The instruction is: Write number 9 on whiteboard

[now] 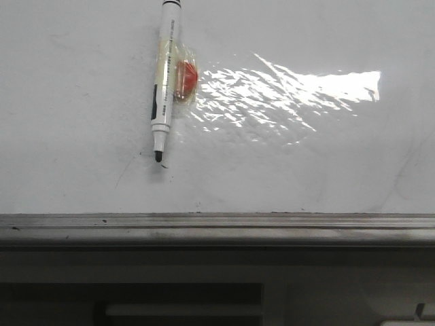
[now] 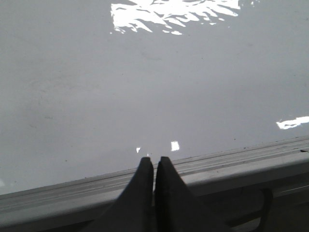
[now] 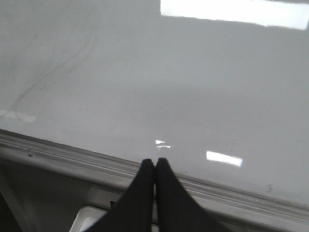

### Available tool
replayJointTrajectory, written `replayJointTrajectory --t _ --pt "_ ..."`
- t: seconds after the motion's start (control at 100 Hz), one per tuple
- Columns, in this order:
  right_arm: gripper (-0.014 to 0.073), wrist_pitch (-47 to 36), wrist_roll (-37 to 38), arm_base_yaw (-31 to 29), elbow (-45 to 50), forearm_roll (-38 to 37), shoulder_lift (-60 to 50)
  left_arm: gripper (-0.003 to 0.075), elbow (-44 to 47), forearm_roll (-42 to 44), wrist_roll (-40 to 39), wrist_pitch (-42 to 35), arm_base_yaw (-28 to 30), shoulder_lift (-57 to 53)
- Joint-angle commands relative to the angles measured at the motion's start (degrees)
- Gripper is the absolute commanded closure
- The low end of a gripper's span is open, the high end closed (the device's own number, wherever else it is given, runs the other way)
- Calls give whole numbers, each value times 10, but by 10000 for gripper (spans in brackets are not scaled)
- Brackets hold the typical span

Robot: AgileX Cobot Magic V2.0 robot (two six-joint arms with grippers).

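The whiteboard (image 1: 285, 170) fills the front view, glossy white with strong glare. No number 9 shows on it; I see only faint scratches. A white marker (image 1: 164, 81) with a black tip (image 1: 158, 156) lies against the board at upper left, tip pointing down toward the ledge. Clear tape binds a red piece (image 1: 185, 80) to its side. My left gripper (image 2: 154, 160) is shut and empty, over the board's grey ledge (image 2: 217, 166). My right gripper (image 3: 155, 162) is shut and empty, over the ledge (image 3: 72, 157). Neither gripper shows in the front view.
The grey metal ledge (image 1: 217, 227) runs along the board's lower edge. Below it is a dark frame with a recess (image 1: 136, 299). Faint curved smudges (image 3: 53, 67) mark the board in the right wrist view. A white object (image 3: 84, 220) sits below the ledge.
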Motion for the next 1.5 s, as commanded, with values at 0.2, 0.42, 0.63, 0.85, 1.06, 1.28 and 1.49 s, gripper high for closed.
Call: replayJointTrajectory --t 0.2,0.42,0.63,0.85,1.06,1.28,1.49 --pt "635 -9 -3 -2 16 -8 -8 741 11 -1 -4 -41 -5 -16" --pt "635 -9 -3 -2 16 -8 -8 741 11 -1 -4 -41 -5 -16" --pt "635 -10 -3 -2 16 -8 -8 741 11 -1 -4 -41 -5 -16" --pt "635 -60 -4 -2 16 -54 -8 741 11 7 1 -44 -5 -16" --pt "635 -237 -4 -2 16 79 -8 741 11 -234 3 -123 -5 -16" --pt "635 -350 -4 -2 14 281 -8 741 9 -500 3 -212 -6 -16" --pt "635 -281 -4 -2 -31 361 -8 741 -15 -532 14 -205 -6 -12"
